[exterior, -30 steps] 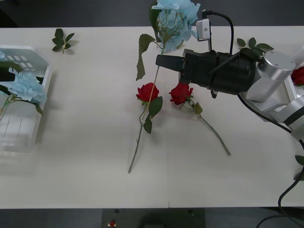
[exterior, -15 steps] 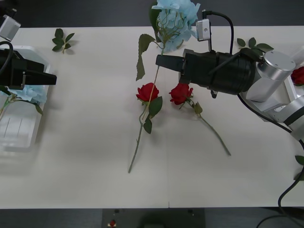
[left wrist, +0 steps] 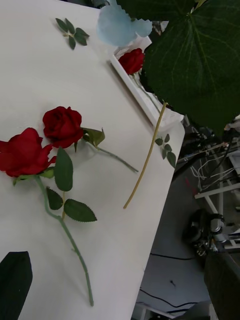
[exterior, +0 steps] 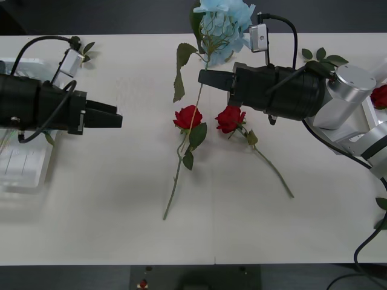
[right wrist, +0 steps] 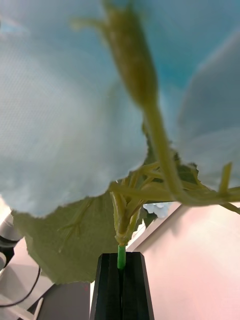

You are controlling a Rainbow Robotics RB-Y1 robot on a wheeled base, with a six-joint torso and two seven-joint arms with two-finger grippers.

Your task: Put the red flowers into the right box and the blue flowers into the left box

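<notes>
Right gripper [exterior: 208, 78] pinches pale sky-blue artificial flower's [exterior: 222, 23] thin green stem; left gripper [exterior: 112, 119], fingers parted, hovers above white table [exterior: 121, 199].

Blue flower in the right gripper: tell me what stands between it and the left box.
The left gripper reaches over the table between the blue flower, held by the right gripper, and the left box. Otherwise only a green leaf sprig lies between them.

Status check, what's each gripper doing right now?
Right gripper shut on blue flower stem, lifted. Left gripper above table, nothing held. Two red roses on table between them.
</notes>
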